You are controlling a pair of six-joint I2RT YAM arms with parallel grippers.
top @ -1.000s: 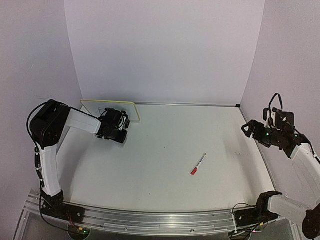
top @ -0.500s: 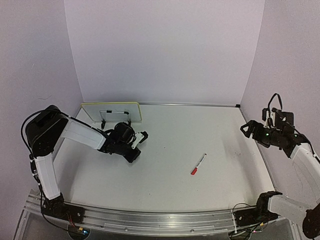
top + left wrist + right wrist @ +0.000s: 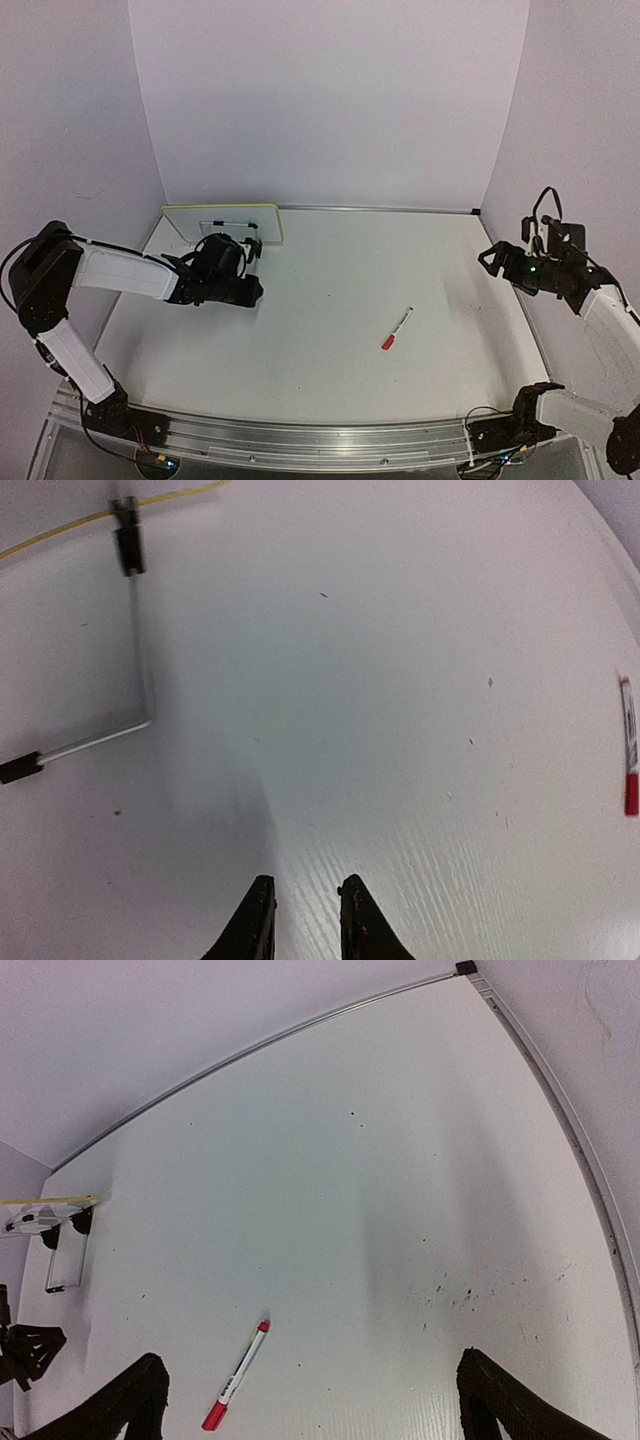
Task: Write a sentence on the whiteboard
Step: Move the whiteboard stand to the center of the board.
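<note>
The whiteboard (image 3: 222, 221) stands at the back left, its pale yellow rim (image 3: 60, 528), black clip foot (image 3: 128, 546) and wire stand (image 3: 141, 660) showing in the left wrist view. The sentence is not visible in any view. My left gripper (image 3: 254, 290) hovers low over the table just in front of the board, its jaws (image 3: 305, 905) a small gap apart with nothing between them. A red-capped marker (image 3: 396, 328) lies loose mid-table, also in the right wrist view (image 3: 236, 1377). My right gripper (image 3: 490, 256) hangs at the far right, wide open (image 3: 315, 1400) and empty.
The table's metal edge strip (image 3: 300, 1030) runs along the back wall and the right side. Small dark specks (image 3: 455, 1295) mark the table surface at the right. Walls enclose the table at the back and on both sides.
My left gripper has swung out over the table and then drawn back in front of the whiteboard. The right arm has not moved.
</note>
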